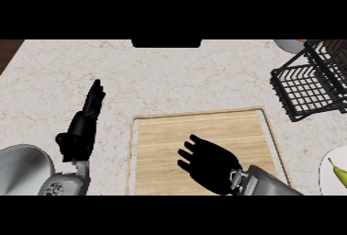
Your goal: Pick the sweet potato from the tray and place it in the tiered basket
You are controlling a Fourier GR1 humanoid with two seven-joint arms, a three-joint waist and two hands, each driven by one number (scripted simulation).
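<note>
Black right hand [210,166] hides sweet potato.

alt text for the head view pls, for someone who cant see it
The robot's right hand hovers palm-down, fingers extended and spread, over a wooden tray on a marble counter; no sweet potato is visible. The left hand rests open beside the tray, and a black wire basket stands at upper right.

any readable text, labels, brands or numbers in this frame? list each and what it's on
None. No word, label, brand, number or sign shows anywhere in the head view.
Wooden tray: plain wood, no print.
Black wire tiered basket: no tag.
Marble counter: veining only.
Left hand and right hand: plain black, no markings.
Round fitting on the left forearm: faint pattern, too small to read as text.
</note>
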